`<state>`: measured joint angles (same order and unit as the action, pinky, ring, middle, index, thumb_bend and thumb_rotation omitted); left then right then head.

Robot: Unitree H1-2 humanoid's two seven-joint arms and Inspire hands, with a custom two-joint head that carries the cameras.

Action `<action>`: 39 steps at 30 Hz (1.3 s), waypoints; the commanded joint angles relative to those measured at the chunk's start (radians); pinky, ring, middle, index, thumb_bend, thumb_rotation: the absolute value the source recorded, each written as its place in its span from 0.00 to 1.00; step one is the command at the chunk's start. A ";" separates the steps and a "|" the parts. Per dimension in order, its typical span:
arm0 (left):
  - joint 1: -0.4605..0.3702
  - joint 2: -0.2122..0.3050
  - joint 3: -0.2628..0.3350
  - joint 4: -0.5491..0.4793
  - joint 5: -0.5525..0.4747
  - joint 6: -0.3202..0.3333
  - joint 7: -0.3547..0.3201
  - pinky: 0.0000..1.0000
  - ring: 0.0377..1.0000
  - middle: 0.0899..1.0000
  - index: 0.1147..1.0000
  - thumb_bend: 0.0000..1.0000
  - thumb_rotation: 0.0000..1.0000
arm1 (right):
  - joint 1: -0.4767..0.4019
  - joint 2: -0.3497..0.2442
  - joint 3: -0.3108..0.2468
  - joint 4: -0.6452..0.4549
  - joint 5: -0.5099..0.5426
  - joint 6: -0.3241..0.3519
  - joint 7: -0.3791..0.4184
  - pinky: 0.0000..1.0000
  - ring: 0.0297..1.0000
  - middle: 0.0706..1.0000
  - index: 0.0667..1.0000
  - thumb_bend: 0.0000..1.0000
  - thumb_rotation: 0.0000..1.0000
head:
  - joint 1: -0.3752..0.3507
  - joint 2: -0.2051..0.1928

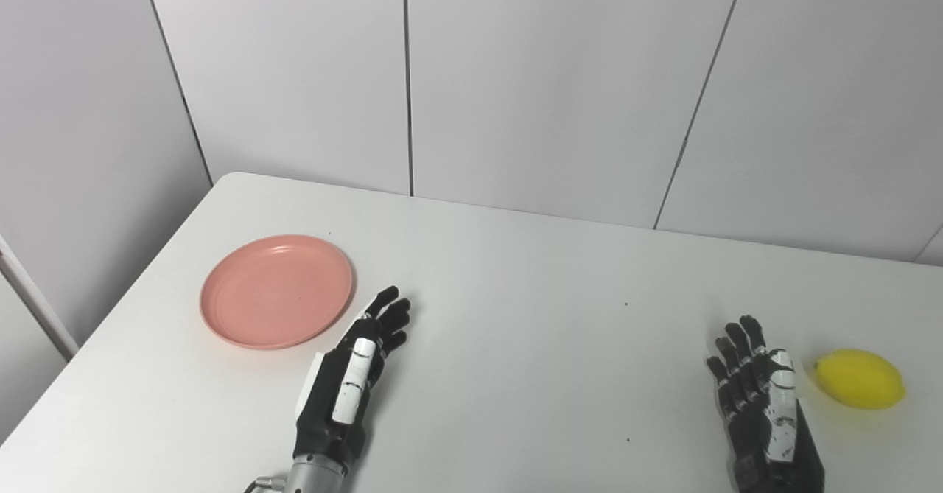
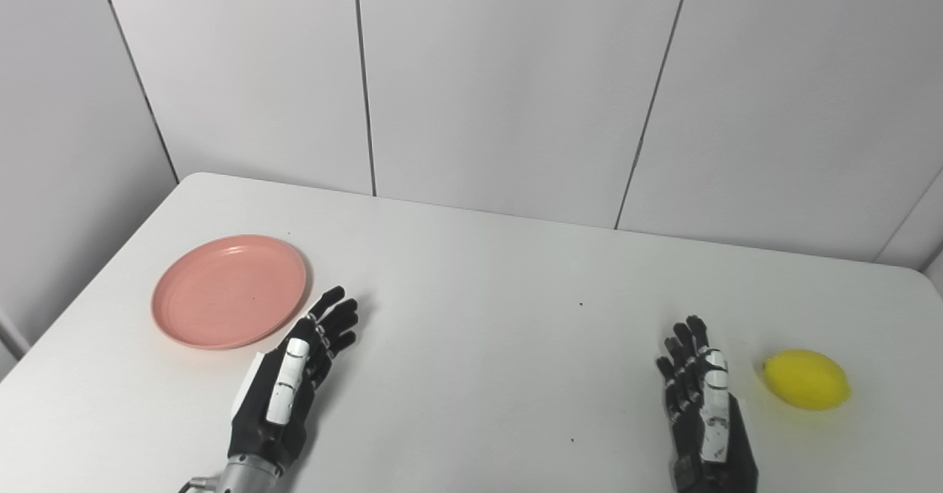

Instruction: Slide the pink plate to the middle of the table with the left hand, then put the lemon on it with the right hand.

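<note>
A round pink plate (image 1: 276, 291) lies flat on the left part of the white table (image 1: 516, 316), with nothing on it. My left hand (image 1: 353, 379) rests open just right of and below the plate's rim, fingers stretched out, not touching it. A yellow lemon (image 1: 860, 379) lies on the table near the right edge. My right hand (image 1: 766, 404) is open beside it, a short gap to the lemon's left, fingers pointing away from me and holding nothing.
White wall panels (image 1: 552, 88) rise directly behind the table's far edge. The table's left edge runs diagonally close to the plate. A broad stretch of bare tabletop lies between the two hands.
</note>
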<state>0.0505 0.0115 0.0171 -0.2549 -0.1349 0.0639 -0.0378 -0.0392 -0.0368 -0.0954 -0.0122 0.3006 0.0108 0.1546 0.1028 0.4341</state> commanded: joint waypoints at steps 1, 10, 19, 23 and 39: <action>-0.052 0.027 0.017 -0.052 -0.018 0.036 -0.007 0.89 0.86 0.83 0.81 0.81 0.92 | 0.055 0.026 0.012 0.048 0.006 -0.006 0.003 1.00 1.00 0.98 0.98 0.67 1.00 | -0.002 0.000; -0.168 0.080 0.070 -0.127 -0.062 0.207 0.004 0.85 0.82 0.78 0.73 0.80 1.00 | 0.058 0.033 0.017 0.041 -0.001 0.000 -0.004 1.00 0.99 0.97 0.97 0.68 0.99 | -0.006 0.002; -0.299 0.150 0.133 -0.145 -0.103 0.271 0.000 0.84 0.83 0.80 0.72 0.85 0.98 | 0.056 0.035 0.019 0.047 -0.005 -0.004 -0.005 1.00 1.00 0.96 0.97 0.66 1.00 | -0.006 -0.004; -0.336 0.208 0.182 -0.057 -0.119 0.212 -0.023 0.86 0.84 0.82 0.75 0.87 0.99 | 0.056 0.036 0.019 0.049 -0.004 -0.002 -0.006 1.00 0.99 0.96 0.97 0.67 0.99 | -0.009 -0.003; -0.450 0.386 0.281 0.214 -0.199 0.090 -0.144 0.86 0.87 0.84 0.83 0.89 0.95 | 0.058 0.032 0.023 0.050 -0.007 0.004 -0.006 1.00 0.99 0.96 0.98 0.67 1.00 | -0.012 -0.004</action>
<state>-0.3536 0.3697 0.2883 -0.0361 -0.3232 0.2098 -0.1719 -0.0322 -0.0269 -0.0864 -0.0172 0.2881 0.0114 0.1420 0.0890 0.4295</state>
